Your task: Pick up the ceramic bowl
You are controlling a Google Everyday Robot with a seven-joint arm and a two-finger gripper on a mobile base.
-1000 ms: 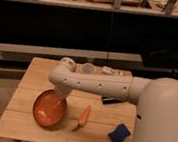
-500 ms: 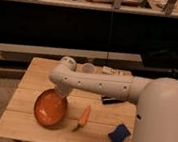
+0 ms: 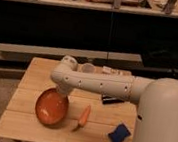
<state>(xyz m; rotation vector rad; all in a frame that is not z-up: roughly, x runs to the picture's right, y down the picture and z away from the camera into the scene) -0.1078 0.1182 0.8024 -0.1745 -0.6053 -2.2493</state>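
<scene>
Now I have the gripper down at the far rim of the ceramic bowl, near the left front of the wooden table; it appears clamped on that rim, since the bowl sits tilted with its glossy inside facing me. A carrot lies just right of it, a blue sponge farther right. Compared with a moment ago, the bowl stands tipped about the same.

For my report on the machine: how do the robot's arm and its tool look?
The arm is a smooth, glossy white tube with a row of small dark dots along its side and a rounded elbow joint. It widens into a large white rounded body. No cables show. The tool is at the ceramic bowl's far rim, mostly hidden.
</scene>
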